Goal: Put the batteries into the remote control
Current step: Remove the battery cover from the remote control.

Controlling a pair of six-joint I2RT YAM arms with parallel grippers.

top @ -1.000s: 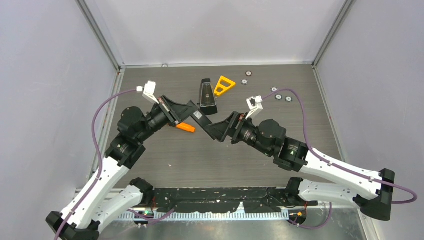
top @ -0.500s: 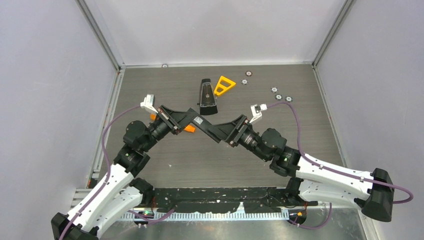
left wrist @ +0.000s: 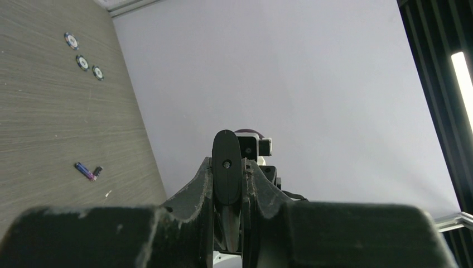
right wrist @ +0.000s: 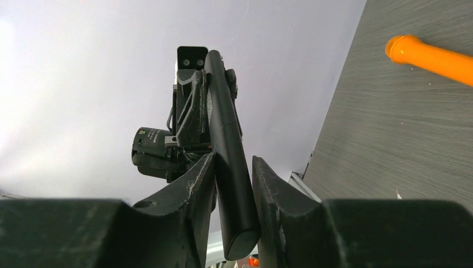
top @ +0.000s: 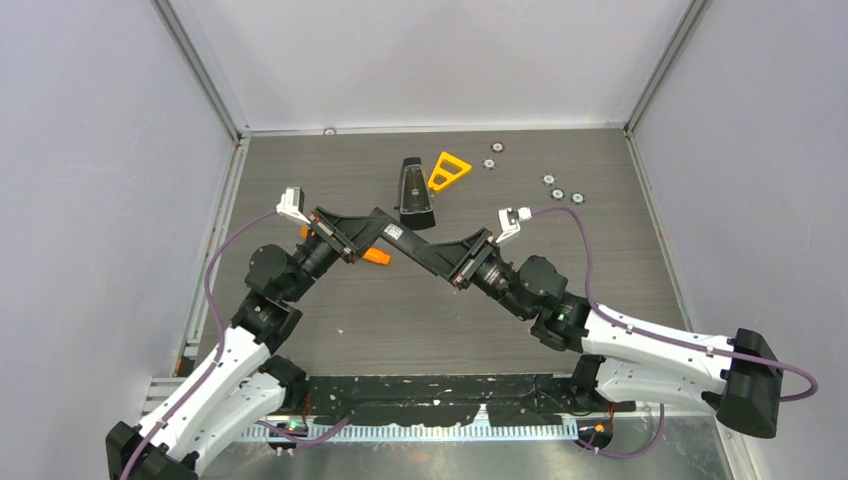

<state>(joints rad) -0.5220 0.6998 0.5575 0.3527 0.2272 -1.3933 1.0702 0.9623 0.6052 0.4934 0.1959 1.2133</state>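
The remote control [top: 398, 236], a slim black bar, hangs in the air above the table's middle between both arms. My left gripper [top: 372, 222] is shut on one end of it; in the left wrist view the remote [left wrist: 226, 167] stands edge-on between the fingers of that gripper [left wrist: 227, 166]. My right gripper [top: 432, 252] has its jaws against the other end, and the right wrist view shows the bar [right wrist: 226, 139] pinched in that gripper [right wrist: 233, 163]. One purple-blue battery [left wrist: 84, 170] lies on the table with a small dark piece beside it.
A tapered black case [top: 415, 190] and a yellow triangle [top: 447, 170] lie behind the grippers. An orange cylinder [top: 376, 257] lies under the left gripper. Several small round discs [top: 558, 192] sit at the back right, with more [top: 497, 148] near the back wall.
My right gripper came in from the right and closed its jaws round the remote's free end. The left arm dropped slightly, still gripping the remote.
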